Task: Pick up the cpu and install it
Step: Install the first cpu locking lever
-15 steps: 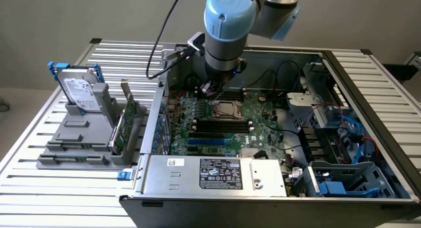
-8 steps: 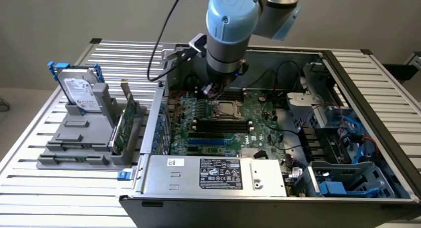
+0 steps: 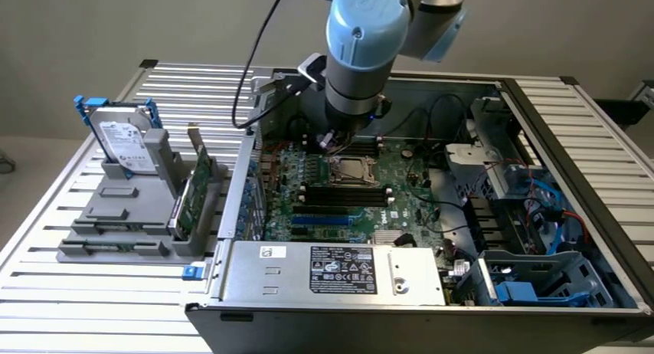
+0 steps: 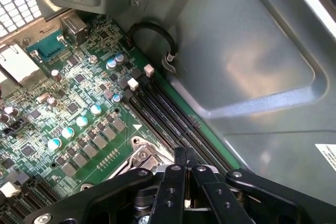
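The fingers are pressed together with nothing visibly between them, hovering just above the motherboard. Directly beneath their tips sits the metal-framed socket; the cpu lies in it. Just beside them run the dark memory slots, beyond those the grey case wall. Well apart, on the slatted surface, a hard drive stands upright in a grey rack.
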`<state>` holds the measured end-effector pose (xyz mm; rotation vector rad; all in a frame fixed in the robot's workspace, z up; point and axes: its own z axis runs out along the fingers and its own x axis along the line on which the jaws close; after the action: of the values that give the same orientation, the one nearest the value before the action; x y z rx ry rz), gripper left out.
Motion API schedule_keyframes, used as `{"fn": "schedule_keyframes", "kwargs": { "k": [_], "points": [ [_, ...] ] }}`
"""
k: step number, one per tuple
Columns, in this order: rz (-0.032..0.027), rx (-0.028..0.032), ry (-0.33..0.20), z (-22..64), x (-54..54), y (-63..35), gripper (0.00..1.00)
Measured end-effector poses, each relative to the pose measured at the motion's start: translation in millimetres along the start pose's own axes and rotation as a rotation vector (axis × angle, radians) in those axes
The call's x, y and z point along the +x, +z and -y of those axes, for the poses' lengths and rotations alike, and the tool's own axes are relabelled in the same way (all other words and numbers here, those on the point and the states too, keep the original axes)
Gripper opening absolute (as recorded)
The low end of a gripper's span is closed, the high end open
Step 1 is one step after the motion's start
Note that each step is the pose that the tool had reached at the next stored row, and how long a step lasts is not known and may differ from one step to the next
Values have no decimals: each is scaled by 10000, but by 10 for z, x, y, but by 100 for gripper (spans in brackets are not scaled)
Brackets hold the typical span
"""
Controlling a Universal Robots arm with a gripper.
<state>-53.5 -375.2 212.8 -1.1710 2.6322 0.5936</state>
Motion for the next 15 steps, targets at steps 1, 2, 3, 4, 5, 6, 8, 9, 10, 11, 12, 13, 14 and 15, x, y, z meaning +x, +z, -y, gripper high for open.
{"fn": "schedule_keyframes", "kwargs": {
  "k": [1,2,3,4,5,6,8,9,10,11,12,13,14,15],
  "points": [
    [-1,1,1,1,0,1,11],
    [0,0,1,2,0,2,11],
    [0,0,-1,3,1,5,11],
    [0,0,0,3,1,6,11],
    [0,0,0,4,2,9,11],
    [0,0,0,6,2,12,11],
    [0,0,-1,10,2,17,11],
    [-1,-1,-1,12,1,19,11],
    [-1,0,0,14,0,22,11],
    [-1,0,-1,22,-5,29,11],
    [1,-1,-1,36,-20,36,11],
    [0,-1,-1,46,-36,42,11],
    [0,0,-1,49,-44,46,11],
    [0,0,-1,51,-50,49,11]
  ]
}}
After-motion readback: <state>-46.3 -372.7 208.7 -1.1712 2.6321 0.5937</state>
